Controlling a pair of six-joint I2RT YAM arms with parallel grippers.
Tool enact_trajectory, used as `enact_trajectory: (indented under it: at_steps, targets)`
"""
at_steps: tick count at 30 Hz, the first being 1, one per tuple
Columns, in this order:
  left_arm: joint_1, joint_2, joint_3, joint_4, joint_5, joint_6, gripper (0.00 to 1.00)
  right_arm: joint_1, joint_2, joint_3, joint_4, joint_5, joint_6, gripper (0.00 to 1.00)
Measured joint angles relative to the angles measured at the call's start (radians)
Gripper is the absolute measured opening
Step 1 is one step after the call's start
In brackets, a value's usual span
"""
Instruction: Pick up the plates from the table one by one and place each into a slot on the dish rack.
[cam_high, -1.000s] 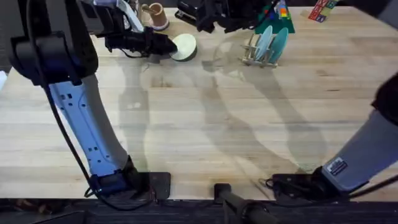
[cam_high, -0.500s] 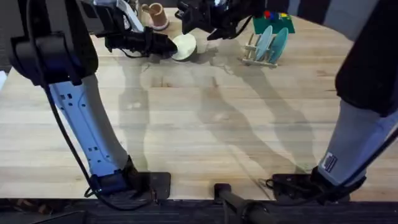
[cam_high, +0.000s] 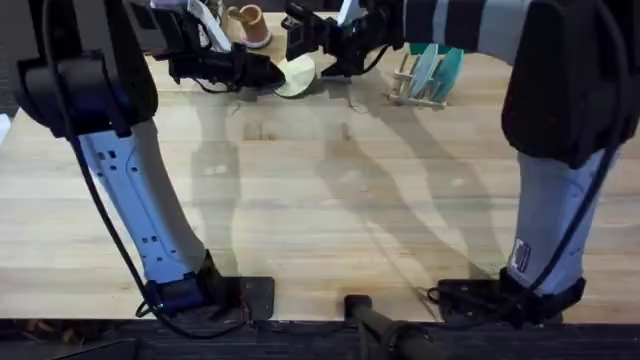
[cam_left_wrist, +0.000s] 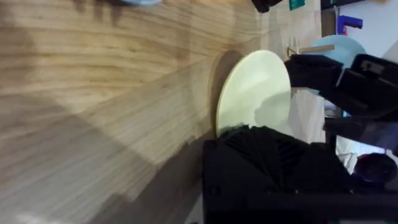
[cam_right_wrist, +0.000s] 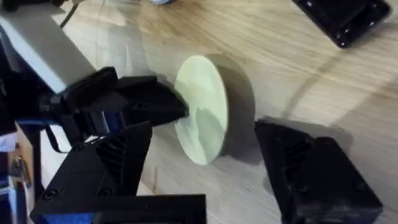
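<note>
Cream-yellow plate (cam_high: 298, 72) stands on its edge, pinched by the left gripper (cam_high: 268, 72). The right gripper (cam_high: 322, 42) is spread wide around it. Two blue plates (cam_high: 437, 66) sit in the dish rack (cam_high: 415, 92) nearby.

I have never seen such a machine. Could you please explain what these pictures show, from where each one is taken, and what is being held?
Two robot arms work at a wooden table. One picture looks down from above; the other two come from small cameras on each arm's wrist. The left gripper holds a cream plate tilted on its edge, jaws shut on it. The right gripper has its jaws open on either side of the same plate, seemingly to take it over. Nearby stands a small wooden dish rack with two bluish plates already slotted upright.
</note>
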Motion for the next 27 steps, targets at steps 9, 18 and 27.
enact_trajectory:
  at_steps: [9, 18, 27]
  targets:
    - [0.000, 0.000, 0.000, -0.002, 0.000, 0.000, 0.038, 0.009, 0.039, 0.004, 0.066, -0.041, 0.092, 0.977]
    - [0.000, 0.000, 0.000, -0.002, -0.001, 0.000, 0.038, 0.041, 0.040, 0.006, 0.062, -0.055, 0.117, 0.649]
    - [0.007, 0.000, 0.000, -0.009, 0.003, -0.009, 0.038, 0.028, 0.043, 0.005, 0.039, -0.053, 0.126, 0.033]
